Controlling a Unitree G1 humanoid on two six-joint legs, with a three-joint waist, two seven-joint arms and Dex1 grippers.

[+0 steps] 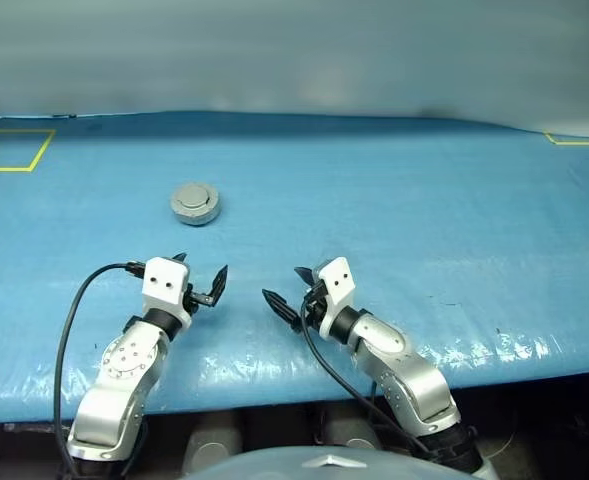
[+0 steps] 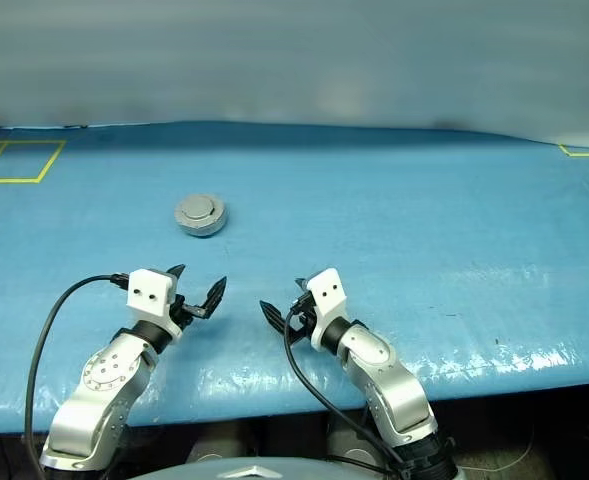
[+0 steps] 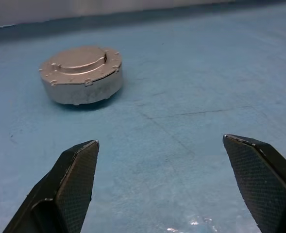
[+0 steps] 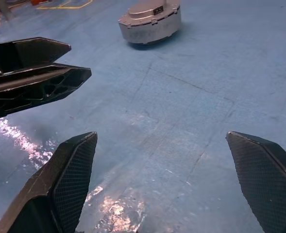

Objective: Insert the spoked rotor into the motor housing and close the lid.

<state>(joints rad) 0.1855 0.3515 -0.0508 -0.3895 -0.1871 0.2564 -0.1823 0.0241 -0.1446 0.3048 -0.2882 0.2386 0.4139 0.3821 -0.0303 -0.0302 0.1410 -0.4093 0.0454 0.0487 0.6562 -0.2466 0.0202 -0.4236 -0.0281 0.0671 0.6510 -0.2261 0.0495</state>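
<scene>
Housing [image 1: 195, 203] sits shut on blue table [image 1: 424, 230], lid [image 3: 78, 58] down, so task looks done; left gripper [image 1: 202, 284] and right gripper [image 1: 286, 292] empty, jaws wide, well short of it.

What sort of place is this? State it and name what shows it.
Probably a robot test bench or lab: a wide table under a blue covering, yellow taped squares marking spots on it, and one closed grey motor housing lying alone before the open left hand.
</scene>
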